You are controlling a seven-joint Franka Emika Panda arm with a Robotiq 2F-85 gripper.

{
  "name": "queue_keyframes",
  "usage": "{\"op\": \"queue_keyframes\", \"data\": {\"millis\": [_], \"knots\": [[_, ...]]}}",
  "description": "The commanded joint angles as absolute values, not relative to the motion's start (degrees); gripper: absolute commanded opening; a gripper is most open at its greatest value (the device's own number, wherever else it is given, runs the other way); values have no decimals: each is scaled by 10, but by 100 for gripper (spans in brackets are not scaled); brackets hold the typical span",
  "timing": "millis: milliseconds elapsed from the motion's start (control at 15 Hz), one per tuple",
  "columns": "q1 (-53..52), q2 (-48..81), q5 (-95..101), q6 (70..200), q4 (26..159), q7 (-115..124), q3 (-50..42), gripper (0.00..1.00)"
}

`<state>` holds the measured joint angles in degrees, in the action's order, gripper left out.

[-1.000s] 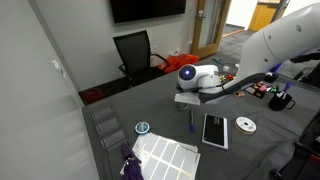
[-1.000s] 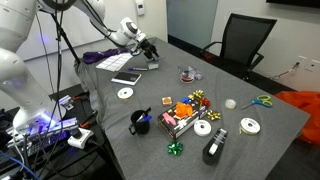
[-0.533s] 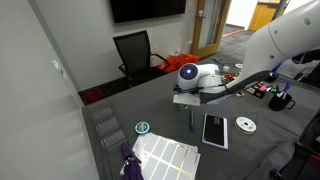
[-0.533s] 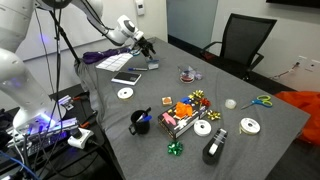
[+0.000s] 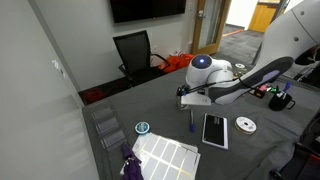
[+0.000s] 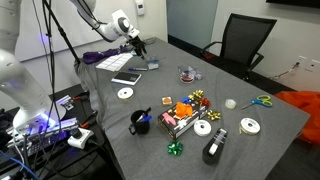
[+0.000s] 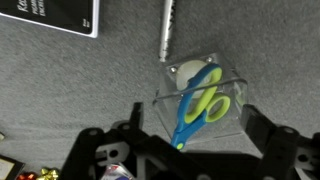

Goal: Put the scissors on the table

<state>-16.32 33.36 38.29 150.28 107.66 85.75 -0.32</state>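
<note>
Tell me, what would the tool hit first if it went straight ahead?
Likely the scissors, standing in the clear box right ahead of the open tool; depth is hard to judge.

The worktop (image 7: 60, 90) is dark grey and matt, with a fine, slightly grainy surface. The scissors (image 7: 205, 100) have smooth, bright green plastic handles with a faint sheen. The box (image 7: 170, 95) holding them is clear, glossy plastic. The pad (image 7: 50, 12) looks smooth and black, with a white edge. The pincer (image 7: 190, 118) is matt black.
</note>
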Motion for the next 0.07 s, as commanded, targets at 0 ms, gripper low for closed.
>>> {"op": "queue_keyframes", "data": {"millis": [0], "knots": [[-124, 261, 286, 1513, 1169, 726, 31, 100]]}}
